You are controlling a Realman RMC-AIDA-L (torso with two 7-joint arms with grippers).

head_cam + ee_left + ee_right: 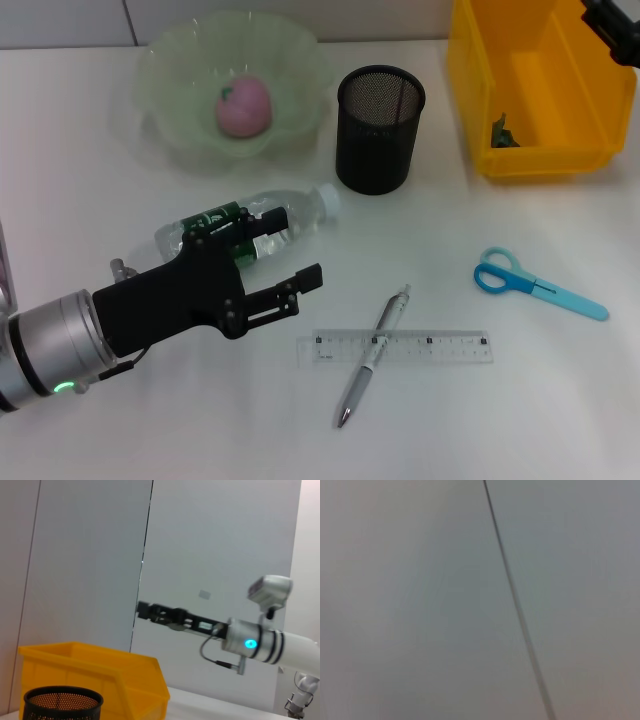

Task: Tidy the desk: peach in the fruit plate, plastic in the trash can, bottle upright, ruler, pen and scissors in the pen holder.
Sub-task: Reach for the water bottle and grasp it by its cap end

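The left claw (285, 272) is held wide open and empty, low over the table (500, 420), right beside the bottle (250, 225). The bottle is lying on its side, between the fruit plate (170, 90) and the ruler (440, 347). The peach (245, 105) is already in the plate, and something green is seen in the trash can (540, 80).

The round bottle could be bumped and rolled away, or squeezed badly and dropped. The pen (372, 355), ruler and scissors (535, 285) are not yet in the pen holder (378, 130). The right claw (145, 609) is high and moving; its grip cannot be told.
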